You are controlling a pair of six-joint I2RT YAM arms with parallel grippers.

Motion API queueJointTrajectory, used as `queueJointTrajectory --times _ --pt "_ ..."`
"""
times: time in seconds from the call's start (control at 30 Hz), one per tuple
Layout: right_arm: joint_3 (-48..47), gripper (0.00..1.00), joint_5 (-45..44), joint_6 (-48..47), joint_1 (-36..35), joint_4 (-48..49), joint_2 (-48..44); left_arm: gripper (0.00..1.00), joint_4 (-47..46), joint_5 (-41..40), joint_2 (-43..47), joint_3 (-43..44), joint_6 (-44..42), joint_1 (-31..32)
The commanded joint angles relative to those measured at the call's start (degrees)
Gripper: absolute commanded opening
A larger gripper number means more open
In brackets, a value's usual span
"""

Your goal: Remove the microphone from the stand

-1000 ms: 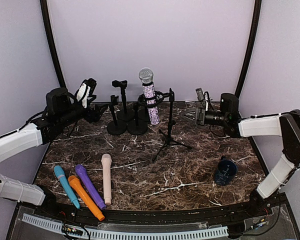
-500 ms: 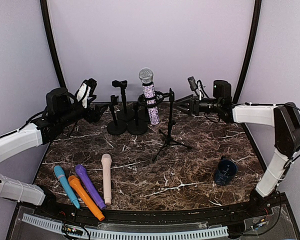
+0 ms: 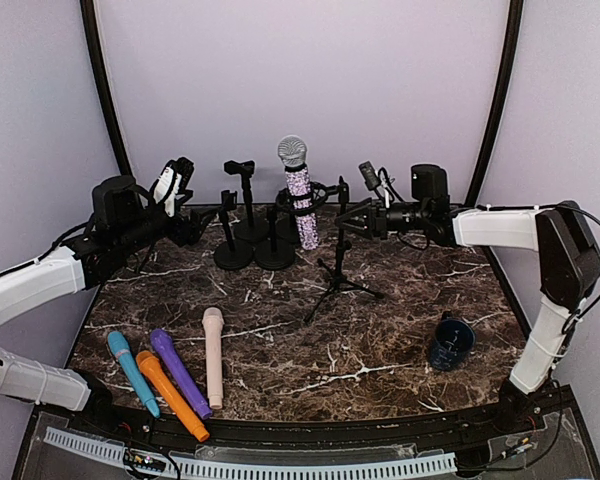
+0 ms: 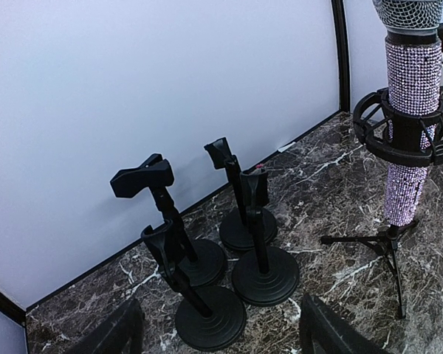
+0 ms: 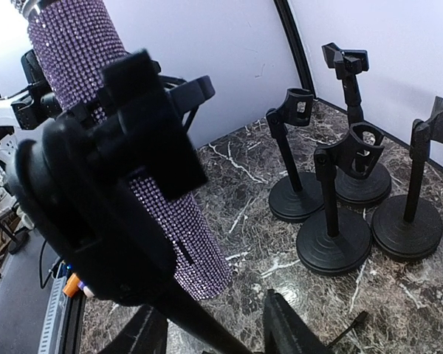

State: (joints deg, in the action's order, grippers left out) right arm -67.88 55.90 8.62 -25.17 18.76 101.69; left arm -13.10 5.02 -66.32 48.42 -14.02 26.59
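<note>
Top external view: rhinestone-studded purple microphone with silver mesh head [image 3: 297, 200] sits upright in the black ring shock mount [image 4: 407, 140] of the black tripod stand [image 3: 338, 275], near the far edge of the dark marble tabletop [image 3: 380, 340], about mid-width. Right gripper [image 3: 346, 218] is at the stand's right side, level with the mount; claw part open and closing, gripping nothing. Right wrist view: mount and mic fill the frame just ahead of the fingers [image 5: 288, 324]. Whether they touch the stand, can't tell. Left gripper [image 4: 220, 313] is near the far-left corner, claw wide apart, empty, facing four black round-base clip stands [image 4: 266, 273]. Blue mic [image 3: 132, 372], orange mic [image 3: 170, 395], purple mic [image 3: 178, 372] and cream mic [image 3: 213, 355] lie by the near-left corner. Dark blue cup [image 3: 450, 343] sits near the right edge.
</note>
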Motion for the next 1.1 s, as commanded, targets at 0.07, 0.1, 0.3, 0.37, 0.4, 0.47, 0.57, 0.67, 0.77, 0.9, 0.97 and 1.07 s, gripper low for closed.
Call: queueJointTrajectory --times 0.07,0.1,0.3,0.37,0.4,0.47,0.57,0.67,0.77,0.9,0.97,1.07 --pt "-0.5 0.35 1.3 3.5 -1.1 6.2 0.4 0.75 0.2 0.0 0.4 -0.8 -0.8 0.3" --pt "-0.3 0.32 1.0 3.6 -1.3 6.4 0.2 0.75 0.2 0.0 0.3 -0.8 -0.9 0.3" --pt "2.4 0.19 -2.7 3.3 -2.5 7.5 -2.5 0.74 0.2 0.1 0.2 -0.8 -0.9 0.4" --pt "4.0 0.16 -4.6 3.2 -3.1 8.2 -3.9 0.75 0.2 0.0 0.1 -0.8 -0.9 0.4" --pt "5.0 0.16 -6.5 3.0 -3.4 8.5 -4.8 0.75 0.2 0.1 0.1 -0.8 -0.9 0.4" --pt "7.1 0.13 -9.8 2.4 -4.4 9.3 -6.9 0.75 0.1 0.0 0.1 -0.8 -1.0 0.4" --pt "10.9 0.09 -17.7 0.8 -6.7 10.5 -10.2 0.75 0.1 0.0 0.1 -0.9 -1.0 0.4" --pt "15.0 0.01 -27.7 -1.4 -9.9 12.5 -14.0 0.75 0.1 0.0 0.0 -0.9 -1.1 0.4" --pt "19.6 0.0 -38.7 -1.3 -13.2 15.7 -17.0 0.75 0.0 0.0 -0.1 -1.0 -1.0 0.5" --pt "23.7 0.0 -54.6 -0.8 -19.4 20.9 -19.8 0.75 -0.1 0.2 -0.2 -1.1 -1.1 0.6" --pt "24.9 0.0 -63.7 -0.9 -22.6 23.6 -20.2 0.75 -0.2 0.2 -0.3 -1.1 -1.1 0.6" --pt "25.8 0.0 -74.0 1.5 -26.0 28.2 -19.2 0.75 -0.2 0.3 -0.4 -1.1 -1.1 0.7"
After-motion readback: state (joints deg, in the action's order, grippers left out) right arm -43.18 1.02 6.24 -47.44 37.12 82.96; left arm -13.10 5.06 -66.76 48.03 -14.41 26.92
